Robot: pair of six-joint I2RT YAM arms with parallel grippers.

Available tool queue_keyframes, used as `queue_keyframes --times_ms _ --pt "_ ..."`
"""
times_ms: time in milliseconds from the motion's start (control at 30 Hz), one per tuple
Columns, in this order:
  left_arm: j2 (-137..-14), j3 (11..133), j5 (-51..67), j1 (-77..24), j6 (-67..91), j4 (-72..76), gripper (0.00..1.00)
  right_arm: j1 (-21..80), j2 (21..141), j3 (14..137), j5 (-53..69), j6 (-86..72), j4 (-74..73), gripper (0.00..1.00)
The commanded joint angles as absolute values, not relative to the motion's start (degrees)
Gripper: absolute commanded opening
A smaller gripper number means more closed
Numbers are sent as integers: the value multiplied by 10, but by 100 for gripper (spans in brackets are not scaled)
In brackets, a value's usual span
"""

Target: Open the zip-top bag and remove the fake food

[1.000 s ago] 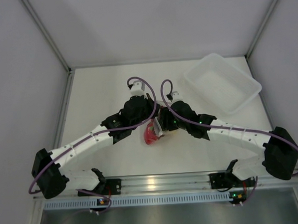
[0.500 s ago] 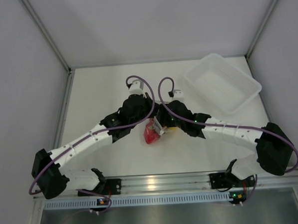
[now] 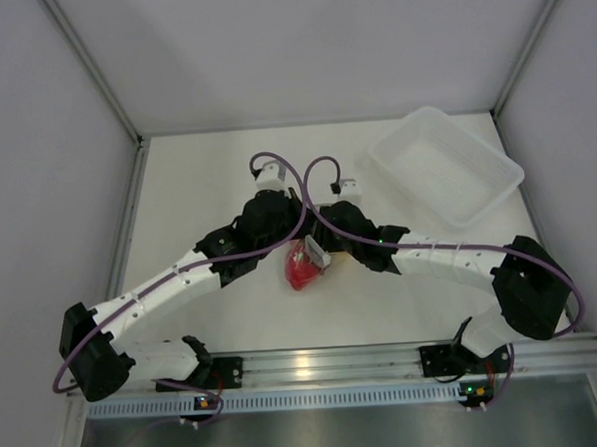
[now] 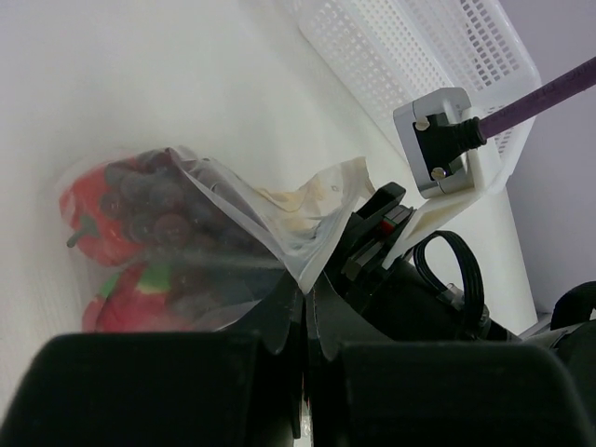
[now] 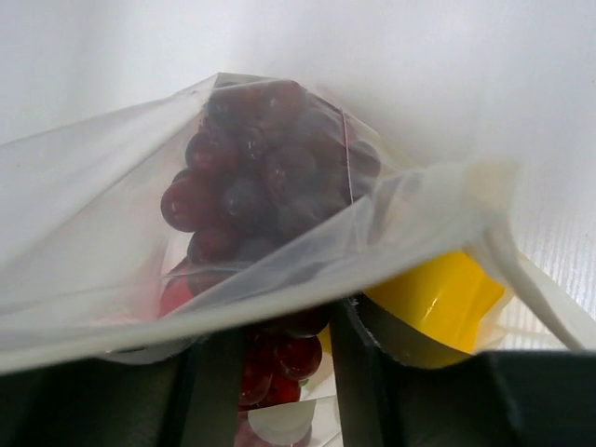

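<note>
Left wrist: left pincer (image 4: 305,300) clamps zip-top bag (image 4: 237,219), right arm (image 4: 419,289) crowding (right pincer (image 5: 284,328) unclear), tray (image 4: 419,56) beyond.

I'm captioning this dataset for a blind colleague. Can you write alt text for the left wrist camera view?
The left hand pinches shut on the edge of a clear plastic bag holding dark grapes, a red pepper and a pink-red fruit. The right arm sits close beside it, with a white perforated tray behind.
</note>
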State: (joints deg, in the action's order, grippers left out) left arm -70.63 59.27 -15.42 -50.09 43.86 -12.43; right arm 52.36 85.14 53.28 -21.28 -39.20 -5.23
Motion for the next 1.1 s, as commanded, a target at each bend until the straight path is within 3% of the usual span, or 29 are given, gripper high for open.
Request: queue_keyframes --times_ms 0,133,200,300,1067 --pt "-667 610 -149 -507 448 -76 0 529 867 536 -221 -372 -25 36" --pt "-667 606 -156 -505 444 -83 0 529 860 526 -206 -369 19 23" --pt "-665 597 -159 -504 442 -83 0 530 846 515 -194 -362 45 6" --pt "-663 587 -163 -498 442 -83 0 530 827 501 -189 -346 71 0" --pt "-680 574 -251 -490 388 -95 0 534 709 485 -154 -277 2 0"
